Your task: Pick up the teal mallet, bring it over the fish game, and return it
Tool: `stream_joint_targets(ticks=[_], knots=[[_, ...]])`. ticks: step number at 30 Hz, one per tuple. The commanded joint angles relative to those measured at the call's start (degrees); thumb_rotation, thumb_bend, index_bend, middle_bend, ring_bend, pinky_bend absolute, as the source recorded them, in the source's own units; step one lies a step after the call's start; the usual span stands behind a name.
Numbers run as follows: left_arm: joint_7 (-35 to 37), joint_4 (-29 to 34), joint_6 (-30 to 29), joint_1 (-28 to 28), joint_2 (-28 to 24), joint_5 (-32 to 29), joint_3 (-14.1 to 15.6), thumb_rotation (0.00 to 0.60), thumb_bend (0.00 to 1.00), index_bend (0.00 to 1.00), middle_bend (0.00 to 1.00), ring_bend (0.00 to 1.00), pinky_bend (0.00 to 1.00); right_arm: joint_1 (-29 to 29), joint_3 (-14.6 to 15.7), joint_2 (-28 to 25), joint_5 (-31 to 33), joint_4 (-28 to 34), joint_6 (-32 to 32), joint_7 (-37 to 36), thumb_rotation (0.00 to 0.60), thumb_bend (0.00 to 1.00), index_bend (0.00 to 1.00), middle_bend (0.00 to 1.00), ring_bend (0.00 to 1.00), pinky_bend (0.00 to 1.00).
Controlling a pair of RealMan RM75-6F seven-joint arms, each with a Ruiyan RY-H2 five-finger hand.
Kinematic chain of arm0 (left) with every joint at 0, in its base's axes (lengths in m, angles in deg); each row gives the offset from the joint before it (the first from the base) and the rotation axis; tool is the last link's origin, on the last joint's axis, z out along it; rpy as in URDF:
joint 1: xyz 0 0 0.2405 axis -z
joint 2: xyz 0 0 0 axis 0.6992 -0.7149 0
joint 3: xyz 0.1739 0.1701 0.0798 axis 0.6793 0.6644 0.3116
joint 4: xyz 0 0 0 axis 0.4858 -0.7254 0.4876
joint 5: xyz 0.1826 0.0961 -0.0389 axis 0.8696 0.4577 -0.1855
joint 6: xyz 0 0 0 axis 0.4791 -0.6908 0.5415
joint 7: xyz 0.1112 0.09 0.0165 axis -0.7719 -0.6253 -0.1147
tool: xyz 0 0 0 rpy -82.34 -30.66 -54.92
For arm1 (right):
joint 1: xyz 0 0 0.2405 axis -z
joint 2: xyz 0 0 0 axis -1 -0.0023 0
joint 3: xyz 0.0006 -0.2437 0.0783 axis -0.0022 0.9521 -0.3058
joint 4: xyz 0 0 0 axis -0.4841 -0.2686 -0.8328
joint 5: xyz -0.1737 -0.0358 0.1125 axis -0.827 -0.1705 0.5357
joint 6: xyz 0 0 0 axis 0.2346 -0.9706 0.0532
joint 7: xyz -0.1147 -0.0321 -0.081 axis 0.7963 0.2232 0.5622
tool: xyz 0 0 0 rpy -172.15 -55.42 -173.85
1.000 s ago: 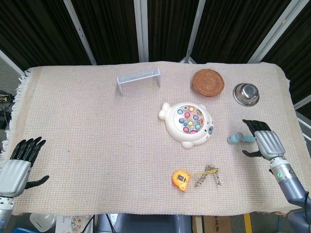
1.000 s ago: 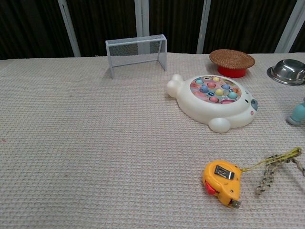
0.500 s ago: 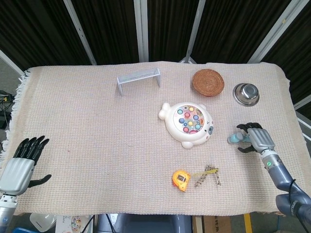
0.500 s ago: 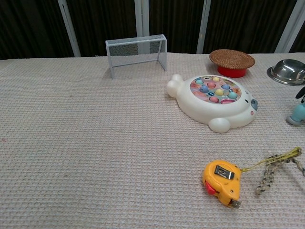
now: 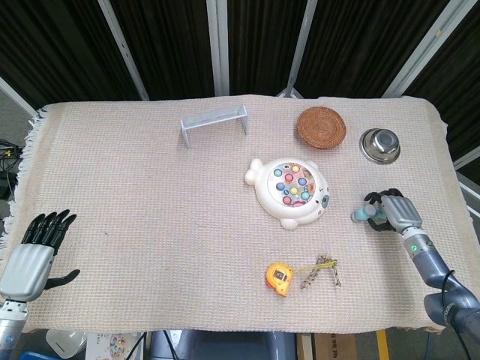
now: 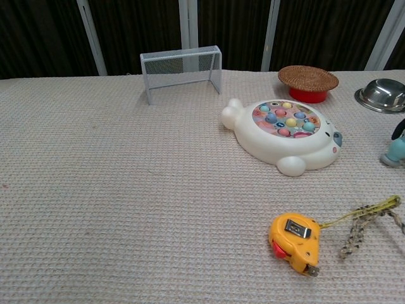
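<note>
Change since earlier frames: right hand [image 5: 395,212] has come in over the teal mallet [image 5: 362,214] and its fingers have curled down around it; a second ago the hand was spread and set back from it. Left hand has barely shifted.
Mallet position: lying on the woven cloth [image 5: 150,195] near the right edge, well to the right of the fish game [image 5: 289,192] and apart from it. In the chest view only its teal end [image 6: 396,151] shows at the frame edge.
Right hand state: fingers bent over the mallet's handle end, dark fingertips [image 5: 373,199] wrapped toward the head. Contact looks made, but whether the grip is firm cannot be told; mallet not lifted.
Left hand state: left hand [image 5: 30,255] open, fingers apart, holding nothing, at the near-left edge of the table.
Handling estimate: mallet looks like small hollow plastic, so probably light, stiff and smooth; likely to slip or roll under a loose wrap.
Where to hold: judged best on the handle, close behind the head, so the head does not swing on the carry.
Nearby items: tape measure [image 5: 279,277] and a braided cord [image 5: 321,271] near the front; steel bowl [image 5: 379,144] behind the mallet.
</note>
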Motion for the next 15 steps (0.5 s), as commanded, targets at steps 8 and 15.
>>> stream_joint_targets(ticks=[8, 15], knots=[[-0.5, 0.4, -0.1, 0.0, 0.0, 0.1, 0.0, 0.600, 0.00, 0.00, 0.00, 0.00, 0.00, 0.6, 1.3, 0.5, -1.6, -1.6, -1.5, -2.6, 0.600, 0.43, 0.36, 0.38, 0.22, 0.10], [-0.7, 0.6, -0.2, 0.0, 0.0, 0.1, 0.0, 0.600, 0.00, 0.00, 0.00, 0.00, 0.00, 1.1, 1.6, 0.8, -2.1, -2.3, -2.7, -3.8, 0.600, 0.43, 0.40, 0.41, 0.25, 0.11]])
